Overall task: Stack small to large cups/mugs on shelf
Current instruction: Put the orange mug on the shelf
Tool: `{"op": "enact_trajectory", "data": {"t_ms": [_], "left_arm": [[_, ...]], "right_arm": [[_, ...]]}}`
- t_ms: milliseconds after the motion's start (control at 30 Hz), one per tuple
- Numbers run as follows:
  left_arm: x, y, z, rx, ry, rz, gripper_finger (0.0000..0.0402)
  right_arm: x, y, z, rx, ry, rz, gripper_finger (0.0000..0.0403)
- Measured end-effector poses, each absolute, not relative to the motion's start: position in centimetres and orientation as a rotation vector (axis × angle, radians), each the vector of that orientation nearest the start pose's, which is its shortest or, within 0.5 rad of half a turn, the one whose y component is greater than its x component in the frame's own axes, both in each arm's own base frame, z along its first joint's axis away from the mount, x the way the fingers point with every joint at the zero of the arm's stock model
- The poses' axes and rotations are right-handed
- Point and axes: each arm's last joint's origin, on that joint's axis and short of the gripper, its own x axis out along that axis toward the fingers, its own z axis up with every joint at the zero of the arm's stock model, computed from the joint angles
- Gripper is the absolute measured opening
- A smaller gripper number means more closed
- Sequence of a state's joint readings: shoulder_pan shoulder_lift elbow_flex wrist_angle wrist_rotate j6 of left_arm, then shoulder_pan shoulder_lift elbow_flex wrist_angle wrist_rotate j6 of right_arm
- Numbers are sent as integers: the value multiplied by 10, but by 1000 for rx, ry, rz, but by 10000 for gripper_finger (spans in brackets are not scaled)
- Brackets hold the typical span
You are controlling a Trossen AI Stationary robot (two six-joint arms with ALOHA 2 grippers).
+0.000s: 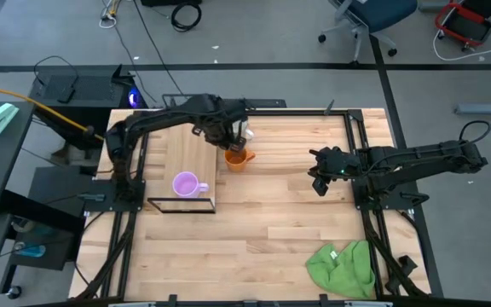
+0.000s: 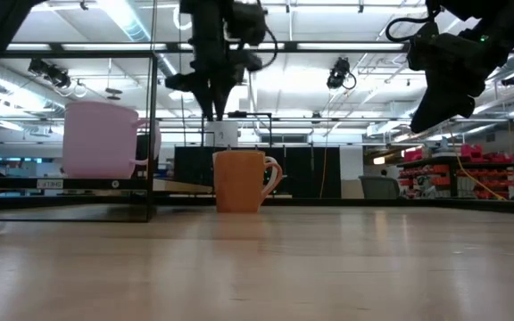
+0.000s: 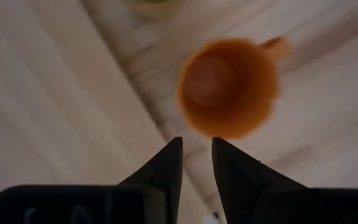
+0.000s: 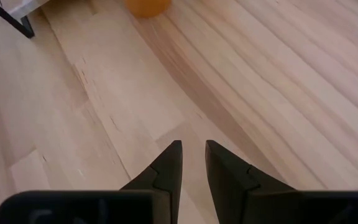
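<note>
Your left gripper hangs above the table just over the orange mug, at the right edge of the shelf. In its wrist view the fingers are nearly together with only a narrow gap, and they grasp nothing; the orange mug sits upright just beyond their tips, mouth open toward the camera, handle pointing away to one side. In the low view the left gripper is clearly raised above the mug, not touching it.

The purple mug stands upright on the shelf near its front end, handle to the right; the low view shows it raised on the plank. A pale mug peeks out just behind your left gripper, mostly hidden.

Your right gripper waits over bare table, well right of the orange mug, its fingers likewise almost closed and empty. A green cloth lies at the table's front right corner
</note>
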State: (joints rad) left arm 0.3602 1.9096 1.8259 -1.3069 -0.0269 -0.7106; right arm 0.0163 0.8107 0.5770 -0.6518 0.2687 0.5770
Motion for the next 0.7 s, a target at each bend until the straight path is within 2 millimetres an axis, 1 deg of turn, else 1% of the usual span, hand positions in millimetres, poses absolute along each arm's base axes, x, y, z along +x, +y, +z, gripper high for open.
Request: {"op": "enact_trajectory", "data": {"t_ms": [100,200,300,467,700], "left_arm": [[354,135,282,-806,1298,820,94],[356,136,272,-785,1355,798,94],[361,139,265,-783,1353,793,94],[362,142,264,-768,1343,783,94],[365,142,263,-772,1333,734,94]], "right_arm": [[151,-5,222,410,782,-480,77],[151,-5,222,409,786,-480,77],[151,-5,222,413,788,-478,77],[150,-5,222,419,791,-477,77],[150,-5,222,417,794,-478,77]]}}
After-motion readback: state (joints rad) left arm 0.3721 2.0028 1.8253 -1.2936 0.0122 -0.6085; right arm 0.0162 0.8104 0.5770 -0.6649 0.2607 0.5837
